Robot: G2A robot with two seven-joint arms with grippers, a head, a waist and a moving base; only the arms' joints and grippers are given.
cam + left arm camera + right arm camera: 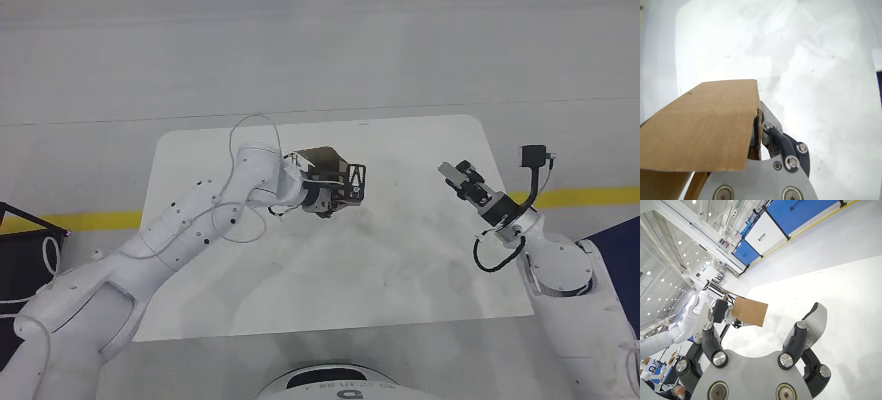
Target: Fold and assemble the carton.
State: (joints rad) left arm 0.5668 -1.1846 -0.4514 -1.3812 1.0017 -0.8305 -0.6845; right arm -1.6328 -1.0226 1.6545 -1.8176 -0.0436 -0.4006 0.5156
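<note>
Your left jaws are closed on the carton (322,162), pinching one cardboard wall. They hold it lifted off the counter (400,290), near the middle of the far edge. In the left wrist view one finger (772,130) shows pressed against the board beside a ragged, crumpled bit of corrugated edge. A broad flat panel of the carton (696,128) folds over above it.

Your right jaws are spread wide and hold nothing. They sit above the counter near its right edge, toward the far right corner, well apart from the carton. From that wrist the carton (750,311) shows as a plain brown face with the left arm (687,321) behind it.

Watch for these, in my judgement:
- The hold is on a single wall, so a push on a flap from your right side may swing or slip the carton in the grip.
- The board looks frayed where it is pinched, and more load there could tear or crease it off the fold line.
- The carton hangs in the air with no counter beneath to brace it, so any folding force goes straight into that pinch.
- Come in with the right jaws this wide and one finger may clip the panel before you are lined up.

The carton is the one container here. Its inside is hidden, so you cannot tell whether anything is in it.
</note>
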